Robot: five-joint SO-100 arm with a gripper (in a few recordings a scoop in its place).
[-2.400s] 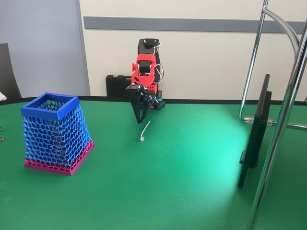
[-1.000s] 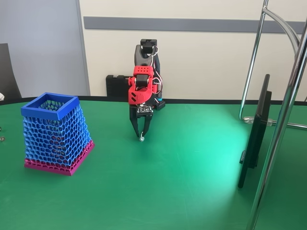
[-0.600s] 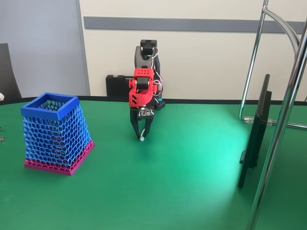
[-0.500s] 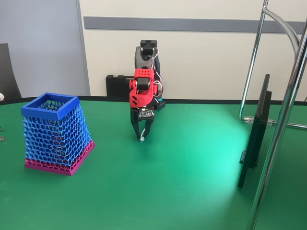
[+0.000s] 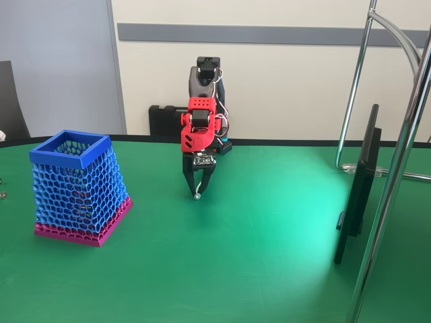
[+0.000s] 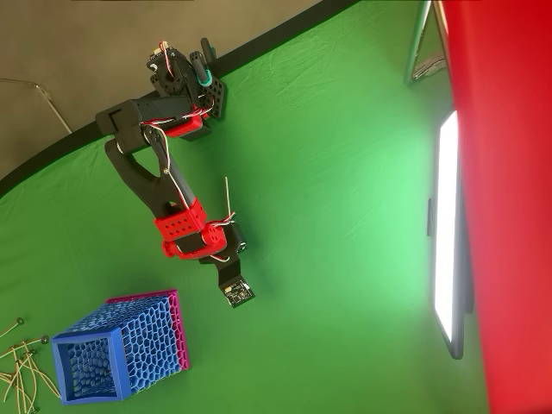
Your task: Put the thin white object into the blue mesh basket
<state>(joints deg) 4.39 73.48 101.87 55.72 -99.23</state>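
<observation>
Right now the gripper (image 5: 197, 191) points straight down at centre frame of the fixed view, its dark fingers drawn close together around the thin white object (image 5: 197, 196); part of the stick shows between the fingers and the tiny rounded knob peeks out at the fingertips, level with the cloth, and whether it is truly clamped is hard to tell from here. From overhead the red-and-black arm (image 6: 184, 229) covers that spot, but the stick itself shows beside the red wrist.

Over at the left of the fixed view stands the blue mesh basket (image 5: 70, 149), upright and tapered, with a solid blue square rim on top, honeycomb walls and a magenta base. It is well apart from the gripper, with bare green table (image 5: 222, 262) between them.

A pale wall with a grey strip (image 5: 269, 33) runs behind. At the right edge a dark flat panel (image 5: 357, 185) stands on end beside chrome stand tubes (image 5: 394, 168). At the overhead view's lower left, loose pale sticks (image 6: 21, 366) lie just beside the basket.
</observation>
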